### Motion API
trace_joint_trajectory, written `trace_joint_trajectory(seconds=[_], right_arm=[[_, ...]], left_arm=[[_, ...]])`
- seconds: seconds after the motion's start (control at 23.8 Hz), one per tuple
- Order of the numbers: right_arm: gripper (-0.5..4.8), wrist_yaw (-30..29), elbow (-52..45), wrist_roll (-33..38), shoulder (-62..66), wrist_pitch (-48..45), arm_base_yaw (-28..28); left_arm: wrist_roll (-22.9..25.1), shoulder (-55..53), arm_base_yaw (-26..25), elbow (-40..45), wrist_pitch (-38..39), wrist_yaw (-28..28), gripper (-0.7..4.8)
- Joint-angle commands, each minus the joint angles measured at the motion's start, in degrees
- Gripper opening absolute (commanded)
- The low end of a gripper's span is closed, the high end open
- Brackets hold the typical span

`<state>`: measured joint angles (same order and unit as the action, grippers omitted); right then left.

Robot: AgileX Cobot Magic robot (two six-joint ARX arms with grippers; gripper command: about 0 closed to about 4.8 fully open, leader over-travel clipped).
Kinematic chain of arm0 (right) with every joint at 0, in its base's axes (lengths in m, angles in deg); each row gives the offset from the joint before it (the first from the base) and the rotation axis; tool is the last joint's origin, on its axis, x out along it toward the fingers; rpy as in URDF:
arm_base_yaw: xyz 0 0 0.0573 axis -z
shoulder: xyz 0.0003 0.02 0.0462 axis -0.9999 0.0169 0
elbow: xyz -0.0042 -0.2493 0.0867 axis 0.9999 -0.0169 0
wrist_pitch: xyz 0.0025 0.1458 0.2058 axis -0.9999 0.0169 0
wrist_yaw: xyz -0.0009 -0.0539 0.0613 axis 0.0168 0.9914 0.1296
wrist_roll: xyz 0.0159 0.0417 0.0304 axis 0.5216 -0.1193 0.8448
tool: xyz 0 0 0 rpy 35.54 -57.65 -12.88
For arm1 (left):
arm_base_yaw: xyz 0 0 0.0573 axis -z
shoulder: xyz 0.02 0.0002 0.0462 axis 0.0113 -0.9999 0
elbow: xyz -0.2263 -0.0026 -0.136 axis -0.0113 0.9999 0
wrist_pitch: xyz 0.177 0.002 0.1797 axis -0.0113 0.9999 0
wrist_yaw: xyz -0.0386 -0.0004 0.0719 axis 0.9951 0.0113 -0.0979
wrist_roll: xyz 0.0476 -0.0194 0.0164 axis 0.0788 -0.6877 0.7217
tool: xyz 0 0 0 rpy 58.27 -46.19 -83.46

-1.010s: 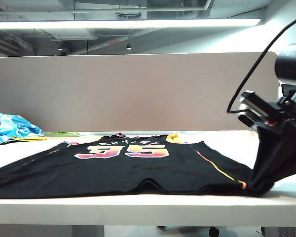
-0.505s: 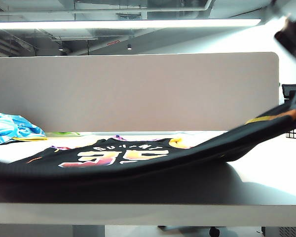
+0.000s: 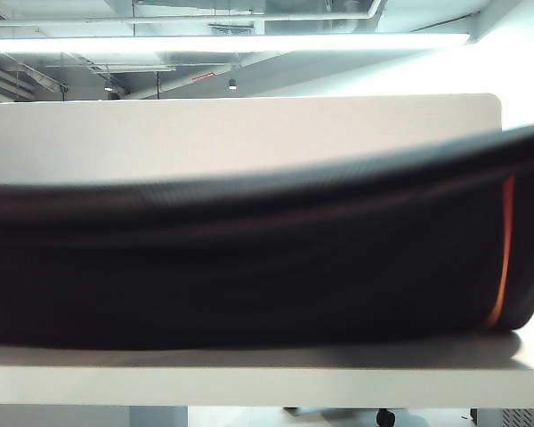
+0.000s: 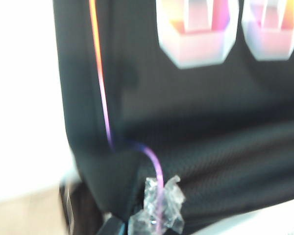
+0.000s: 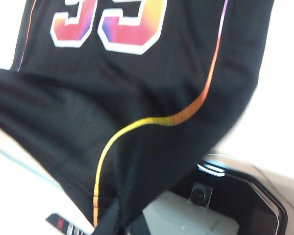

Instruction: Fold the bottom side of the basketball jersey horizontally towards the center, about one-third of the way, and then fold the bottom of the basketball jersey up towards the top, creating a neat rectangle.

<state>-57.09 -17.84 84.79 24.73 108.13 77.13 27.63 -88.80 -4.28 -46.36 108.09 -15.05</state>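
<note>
The black basketball jersey point(image 3: 249, 267) hangs lifted across the exterior view as a wide dark band, with an orange side stripe point(image 3: 505, 249) at its right end. Neither gripper shows in that view. In the left wrist view my left gripper point(image 4: 137, 227) is shut on the jersey's point(image 4: 196, 122) lower corner, beside the purple stripe point(image 4: 105, 112) and a scrap of clear tape point(image 4: 157, 208). In the right wrist view my right gripper point(image 5: 118, 223) is shut on the other lower corner, next to the yellow-orange stripe point(image 5: 186, 112). The number 35 point(image 5: 110, 22) lies flat on the table beyond.
A white table edge point(image 3: 249, 378) runs under the raised cloth and a grey divider panel point(image 3: 249, 133) stands behind it. Below the right gripper are a black-framed device point(image 5: 240, 200) and a small black, red and white object point(image 5: 61, 223).
Both grippers have risen with the jersey's near hem. The cloth, flat on the table a second ago, now hangs in front of the exterior camera and hides the number and the blue cloth.
</note>
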Motion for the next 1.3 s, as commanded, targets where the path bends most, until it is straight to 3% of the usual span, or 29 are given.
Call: trace_joint_trajectory(seconds=[0.04, 0.17, 0.38, 0.72, 1.09, 1.18, 1.22, 1.26, 1.3], right_arm=[[-0.06, 0.02, 1.75, -1.40, 11.78, -11.72, 0.04], [-0.06, 3.72, 7.76, -4.68, 23.37, -16.35, 0.09], [-0.06, 10.45, 18.08, -7.74, 35.19, -17.68, 0.85], [-0.06, 17.99, 21.53, -8.90, 42.12, -25.77, 1.79], [-0.04, 18.29, 21.55, -9.22, 48.78, -35.15, 4.39], [0.76, 17.66, 21.55, -9.33, 49.94, -38.03, 5.07], [1.59, 16.96, 21.55, -9.31, 50.36, -39.10, 5.22], [3.41, 15.72, 21.55, -9.27, 50.53, -40.35, 6.03], [3.79, 15.54, 21.68, -9.31, 50.47, -40.26, 6.43]], left_arm=[[-2.80, -6.43, -0.09, -3.91, -11.78, 0.92, -0.06], [-4.00, -15.23, -0.11, -8.85, -18.05, 1.40, -0.06], [-4.46, -28.48, -0.09, -15.45, -19.32, 5.68, -0.06], [-6.45, -34.80, -0.07, -16.50, -28.74, 6.67, -0.06], [-7.69, -38.12, -0.04, -17.09, -39.56, 5.38, -0.06], [-7.72, -38.80, -0.02, -17.09, -42.75, 4.94, 0.12], [-7.76, -39.15, -0.02, -17.11, -44.37, 4.52, 0.63], [-8.00, -39.30, -0.11, -17.14, -45.72, 3.45, 1.60], [-8.22, -39.30, -0.15, -17.14, -46.10, 2.03, 2.06]])
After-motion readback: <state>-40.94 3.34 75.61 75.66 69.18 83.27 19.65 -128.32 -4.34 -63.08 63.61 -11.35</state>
